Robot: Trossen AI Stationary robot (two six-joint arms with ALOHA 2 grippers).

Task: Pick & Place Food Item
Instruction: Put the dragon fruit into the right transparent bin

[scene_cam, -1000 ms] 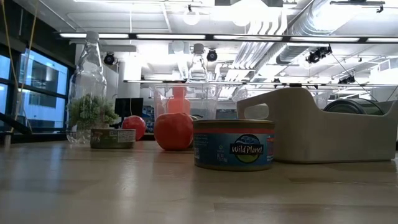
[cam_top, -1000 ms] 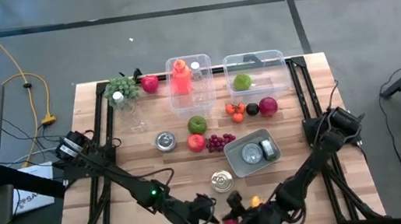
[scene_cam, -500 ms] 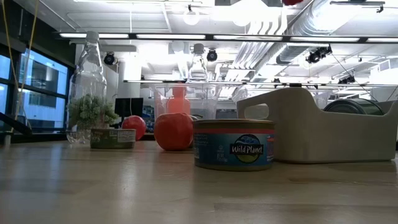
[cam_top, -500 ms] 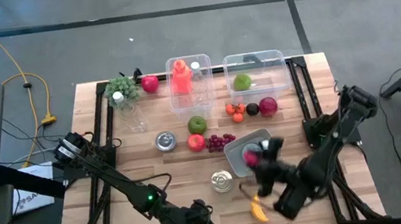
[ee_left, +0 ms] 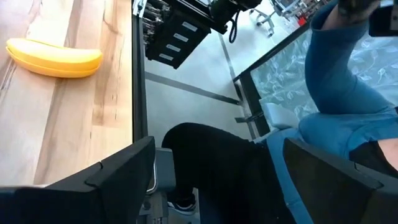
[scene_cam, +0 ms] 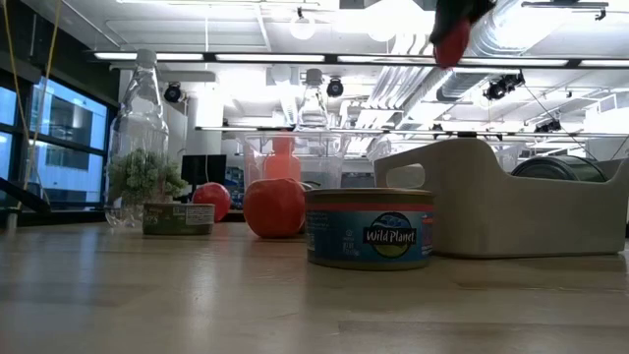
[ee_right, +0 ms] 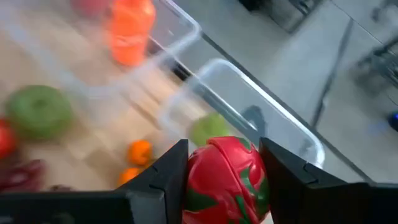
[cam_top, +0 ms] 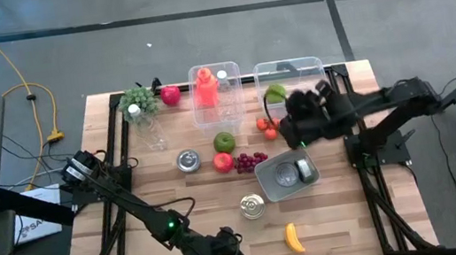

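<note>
My right gripper [cam_top: 292, 123] hangs high over the table's far right part, shut on a round red fruit with green streaks [ee_right: 227, 171]. The low view shows the fruit [scene_cam: 450, 41] near the top, well above the table. A yellow banana [cam_top: 293, 237] lies on its side near the front edge, and the left wrist view shows it [ee_left: 53, 56] too. My left gripper [cam_top: 227, 246] stands open and holds nothing at the near edge, left of the banana. My right gripper pinches the red fruit between its two fingers [ee_right: 168, 177], one on each opposite side [ee_right: 198, 174]. The fruit is lifted clear, high above the table. Its top bulges out past the fingertips.
Two clear bins stand at the far edge, one [cam_top: 214, 80] with an orange bottle, one [cam_top: 291, 83] with a green fruit. A grey tray [cam_top: 261, 172] holds cans. A can [cam_top: 252, 205], apples [cam_top: 224, 141], grapes [cam_top: 250, 160] and small oranges [cam_top: 268, 126] lie mid-table. A person's legs [ee_left: 348, 112] are beyond the near edge.
My right gripper has swung up from the near edge beside my left gripper toward the far right of the table, rolling its wrist, with the red fruit between its fingers. The banana has stayed on the table near the front edge.
</note>
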